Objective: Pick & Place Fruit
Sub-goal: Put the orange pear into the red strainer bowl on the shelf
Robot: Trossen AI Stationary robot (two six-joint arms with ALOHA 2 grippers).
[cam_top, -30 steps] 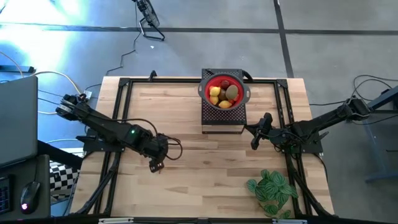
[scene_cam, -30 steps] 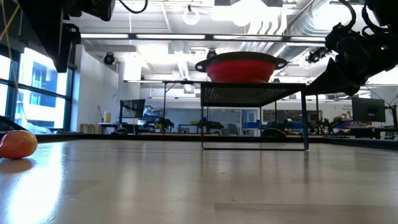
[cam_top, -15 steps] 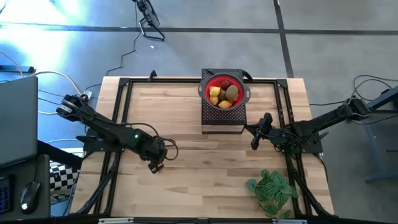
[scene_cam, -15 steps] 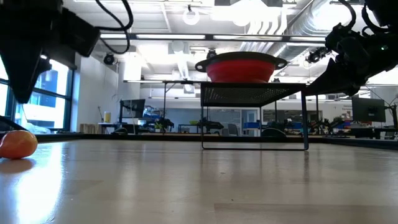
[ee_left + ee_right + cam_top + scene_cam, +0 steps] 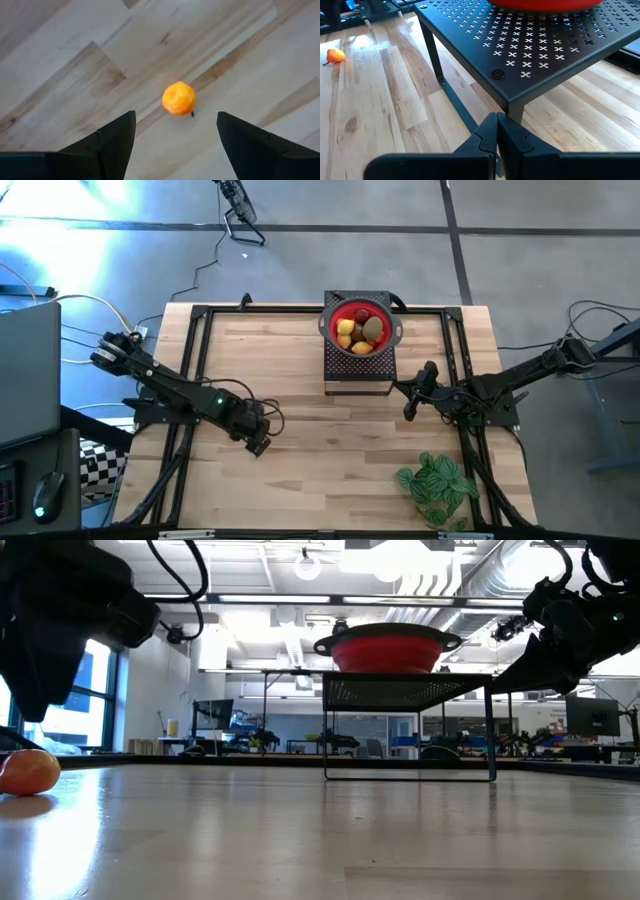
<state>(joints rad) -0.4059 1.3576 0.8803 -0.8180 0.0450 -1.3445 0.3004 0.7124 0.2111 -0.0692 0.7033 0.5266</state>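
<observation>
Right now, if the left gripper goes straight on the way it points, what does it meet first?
Likely the small round orange fruit on the wooden table: it lies ahead, between the open left gripper fingers. Depth is unclear.

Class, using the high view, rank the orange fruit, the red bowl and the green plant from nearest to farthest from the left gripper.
1. Orange fruit, on the table under the left gripper.
2. Red bowl, on the black stand at the table's far edge.
3. Green plant, near right corner.
</observation>
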